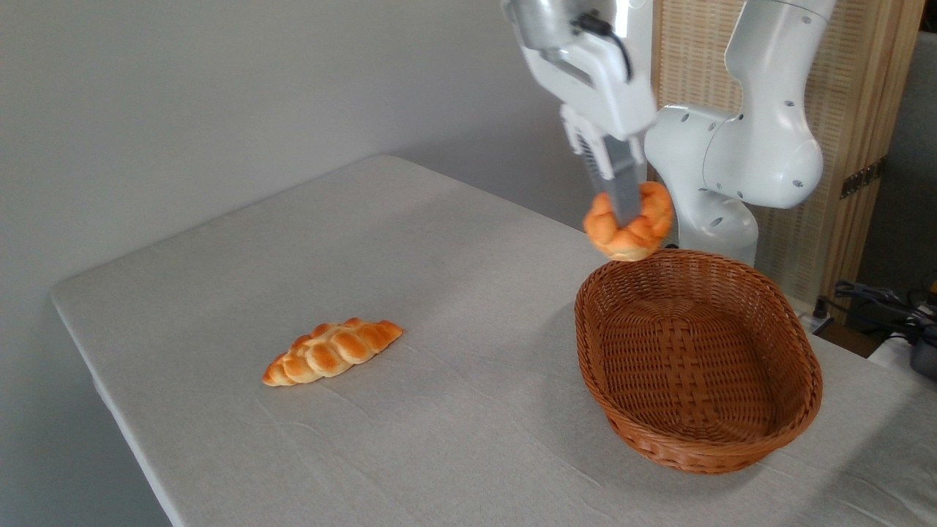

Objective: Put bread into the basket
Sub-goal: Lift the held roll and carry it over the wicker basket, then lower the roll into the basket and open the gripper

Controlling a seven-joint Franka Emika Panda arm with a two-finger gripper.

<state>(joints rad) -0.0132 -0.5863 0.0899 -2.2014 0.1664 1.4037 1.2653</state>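
No text, label, brand, number or sign can be read on anything here

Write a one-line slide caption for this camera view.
Gripper holds round bun above the empty wicker basket; braided loaf lies on table.

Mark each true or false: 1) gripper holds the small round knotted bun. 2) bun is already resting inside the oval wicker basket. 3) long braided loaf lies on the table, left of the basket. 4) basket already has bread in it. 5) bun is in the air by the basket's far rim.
1) True: the gripper is shut on the small round knotted golden-orange bun.
2) False: the bun hangs in the air; it does not rest in the reddish-brown oval wicker basket.
3) True: the long braided loaf lies on the grey-covered table, left of the basket.
4) False: the basket is empty.
5) True: it hangs at the far rim.
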